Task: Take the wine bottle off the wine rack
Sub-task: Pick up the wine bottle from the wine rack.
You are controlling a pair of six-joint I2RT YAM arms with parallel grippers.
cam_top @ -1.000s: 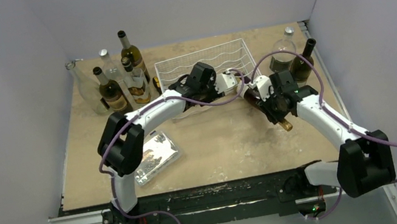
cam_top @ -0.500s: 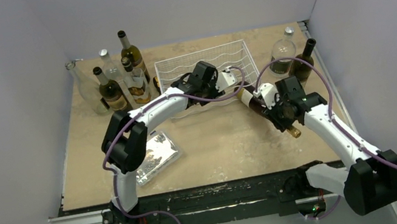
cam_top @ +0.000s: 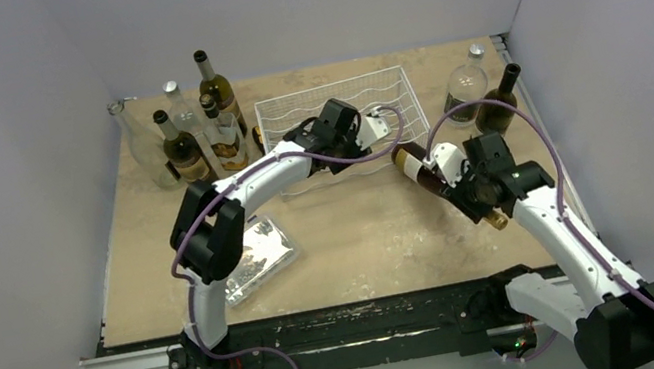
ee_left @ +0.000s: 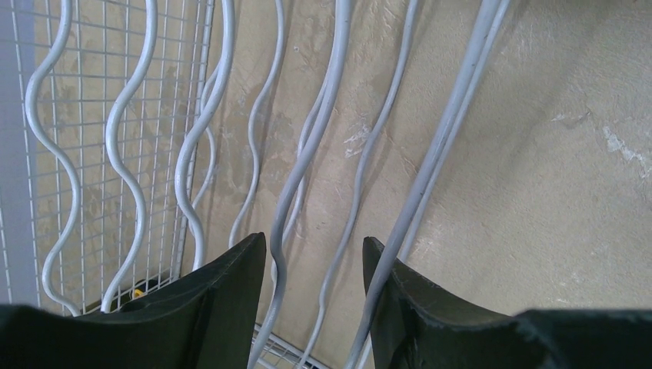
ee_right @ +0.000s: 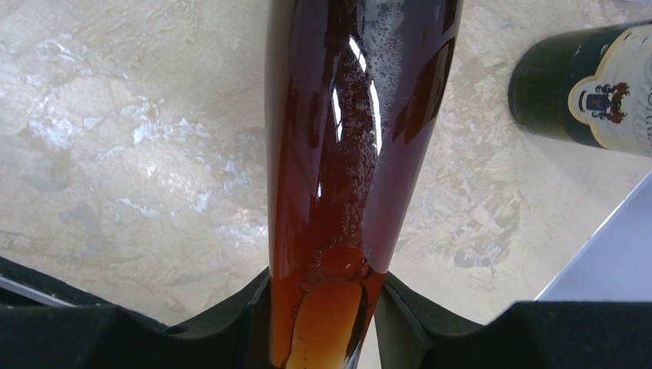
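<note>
The white wire wine rack (cam_top: 290,110) stands at the back middle of the table. The wine bottle (cam_top: 422,171) is off it, held tilted over the table to the rack's right, its base toward the rack and its gold cap toward the near right. My right gripper (cam_top: 469,192) is shut on its neck; in the right wrist view the amber glass (ee_right: 357,138) fills the gap between the black fingers of the gripper (ee_right: 323,286). My left gripper (cam_top: 377,128) sits at the middle of the rack's front. Its jaws (ee_left: 314,247) stand apart around the wavy rack wires (ee_left: 123,154), open.
Several bottles (cam_top: 197,131) stand at the back left. A clear round bottle (cam_top: 467,89) and a dark one (cam_top: 498,109) stand at the back right; the dark labelled one (ee_right: 584,92) shows close to the held bottle. A clear plastic box (cam_top: 256,256) lies near the left arm.
My right arm has drawn the wine bottle away from the rack, toward the near right. The left gripper has stayed at the middle of the rack's front.
</note>
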